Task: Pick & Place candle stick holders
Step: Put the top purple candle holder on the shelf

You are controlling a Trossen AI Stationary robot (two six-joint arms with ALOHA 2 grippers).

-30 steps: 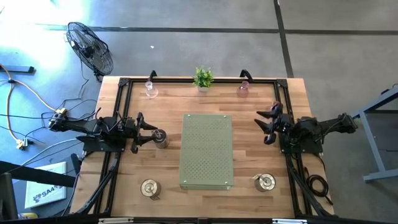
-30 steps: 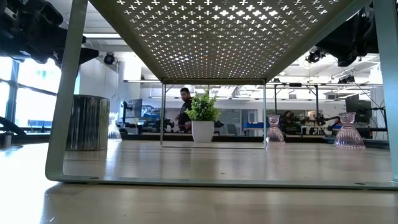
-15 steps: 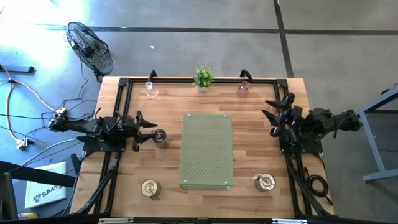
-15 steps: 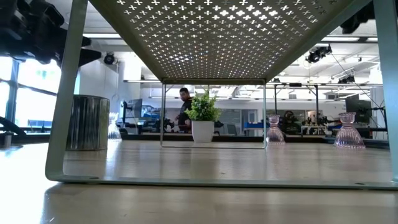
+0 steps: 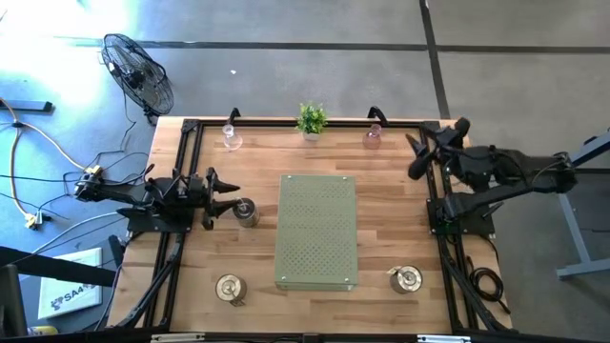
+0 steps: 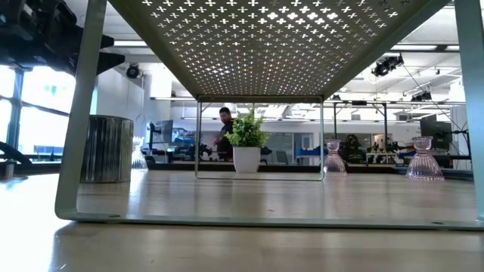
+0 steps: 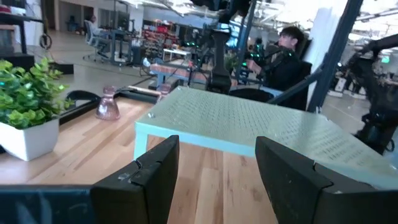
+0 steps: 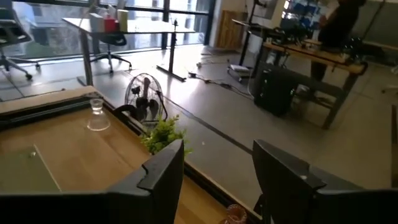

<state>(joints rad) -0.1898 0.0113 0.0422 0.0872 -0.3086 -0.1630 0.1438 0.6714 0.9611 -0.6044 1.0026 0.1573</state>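
Three silver candle stick holders show in the high view: one [image 5: 246, 211] just left of the green perforated platform [image 5: 316, 231], one at the near left [image 5: 230, 288], one at the near right [image 5: 406, 278]. A clear glass cup [image 5: 232, 140] and a pink glass cup [image 5: 373, 136] stand at the far edge, either side of a small plant [image 5: 311, 119]. My left gripper [image 5: 225, 202] is open, just left of the middle silver holder, touching nothing. My right gripper [image 5: 416, 159] is open and empty, raised over the far right of the table.
The platform stands on legs in the table's middle; the low view looks under it past the silver holder [image 6: 106, 149] and the pink cup [image 6: 423, 159]. A black frame [image 5: 191, 129] borders the table. A fan [image 5: 138, 71] stands on the floor beyond the far left corner.
My right gripper has risen and gone toward the table's far right corner, turning as the arm stretched out; it stays open and empty. My left gripper has risen slightly beside the silver holder. No holder has moved.
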